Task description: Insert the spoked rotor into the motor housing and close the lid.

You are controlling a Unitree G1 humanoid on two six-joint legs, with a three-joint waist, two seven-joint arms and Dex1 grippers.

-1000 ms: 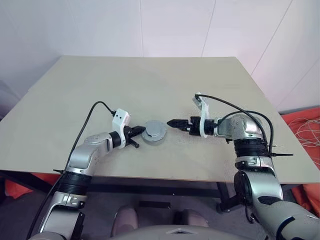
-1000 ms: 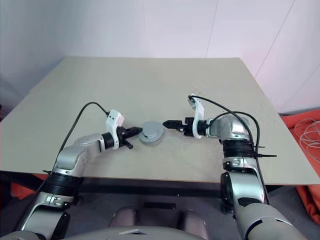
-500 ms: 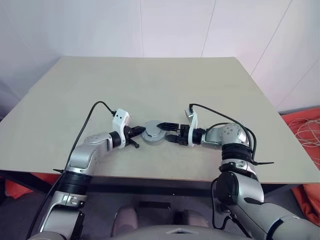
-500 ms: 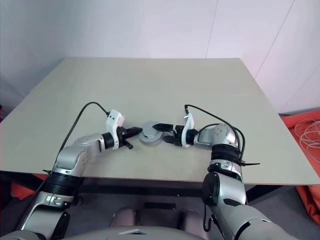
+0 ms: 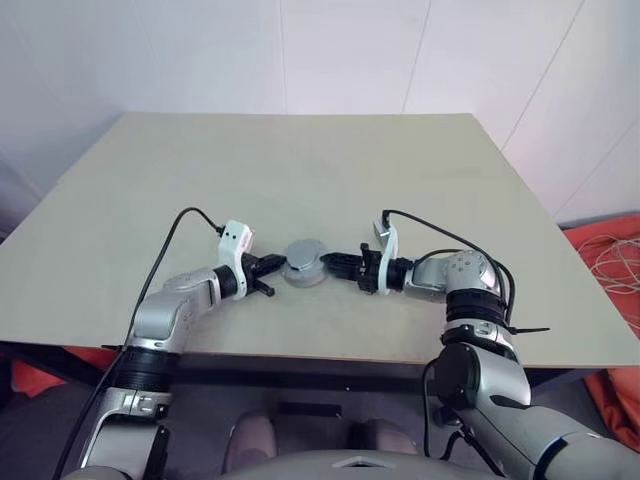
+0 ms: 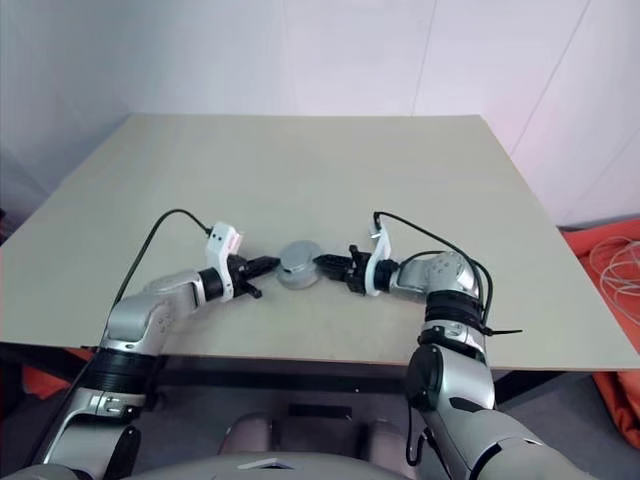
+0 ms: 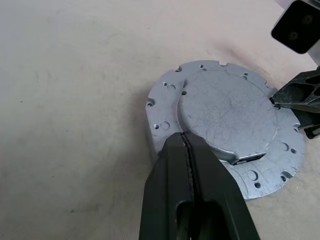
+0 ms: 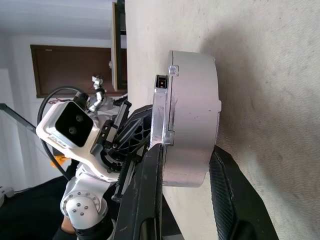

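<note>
The motor housing (image 7: 225, 135) is sitting near the front of the surface (image 5: 300, 170), its lid (image 7: 227, 117) already on top. It's looking like solid metal, heavy, stiff and slick, so you're gripping low on the wall. Your right gripper (image 8: 185, 170) fingers are straddling its side; left gripper (image 7: 186, 150) fingers are pressed together against the rim.

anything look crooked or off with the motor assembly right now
Nothing stands out. The lid lies flat and centred on the motor housing, which stands upright on the table. The shut left end effector touches its edge, and the right end effector straddles its side.
</note>
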